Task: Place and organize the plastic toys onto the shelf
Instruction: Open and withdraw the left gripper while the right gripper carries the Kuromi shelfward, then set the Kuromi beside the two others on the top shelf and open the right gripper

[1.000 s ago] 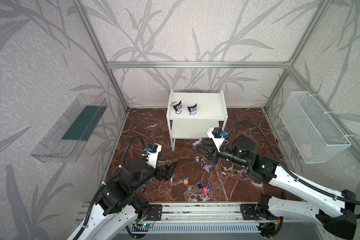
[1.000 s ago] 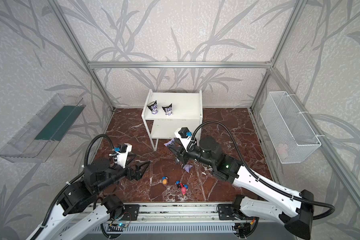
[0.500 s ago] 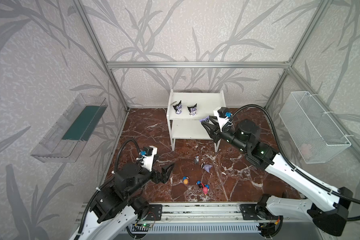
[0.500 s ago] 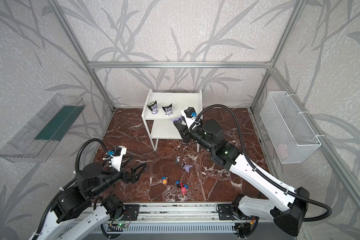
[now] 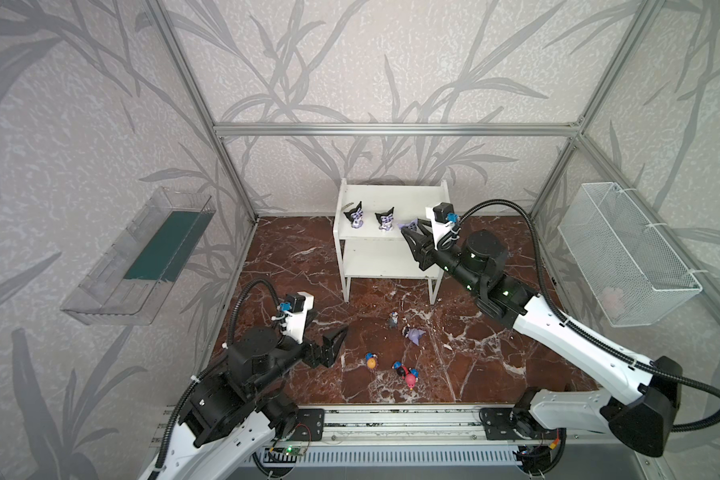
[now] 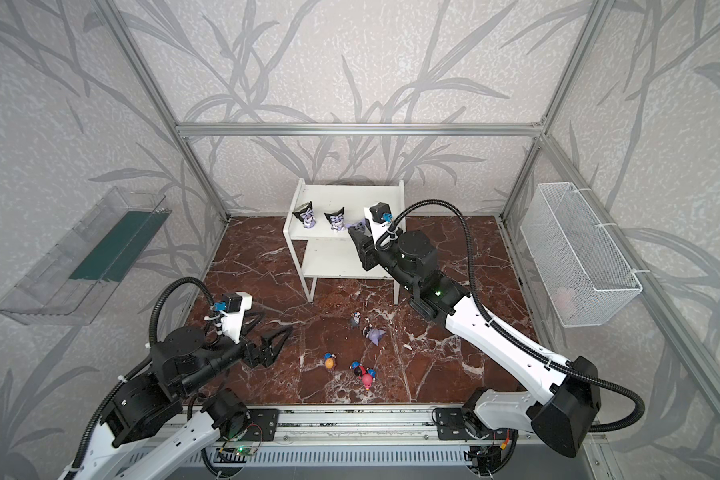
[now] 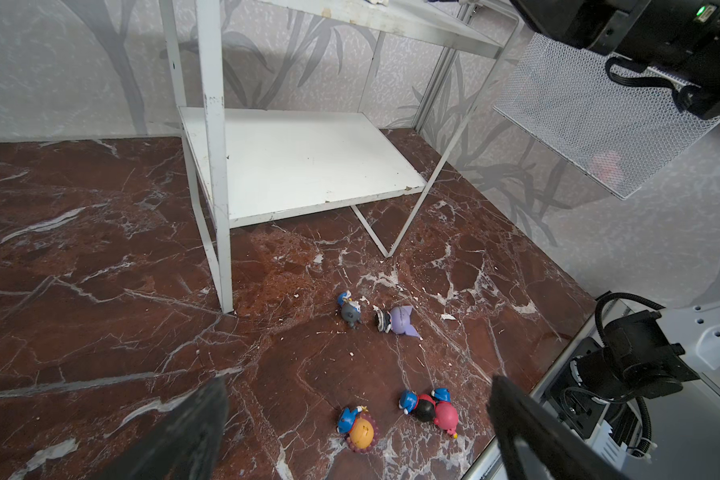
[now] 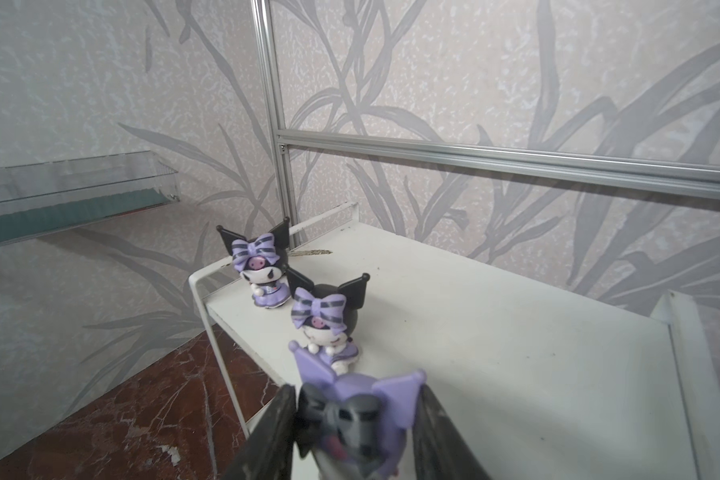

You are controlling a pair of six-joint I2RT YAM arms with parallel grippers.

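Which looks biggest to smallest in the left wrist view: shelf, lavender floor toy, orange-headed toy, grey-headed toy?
1. shelf
2. lavender floor toy and orange-headed toy look alike; the orange one lies nearer the camera, so no ranking.
3. grey-headed toy

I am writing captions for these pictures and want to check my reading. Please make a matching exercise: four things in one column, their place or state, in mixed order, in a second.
Column one:
1 right gripper
2 left gripper
3 black figurines
4 orange-headed figurine

Column two:
A on the marble floor, off the shelf
B fingers open, holding nothing
C standing on the shelf's top board
D fingers shut on the lavender figurine

Pairs: 1-D, 2-B, 3-C, 4-A.
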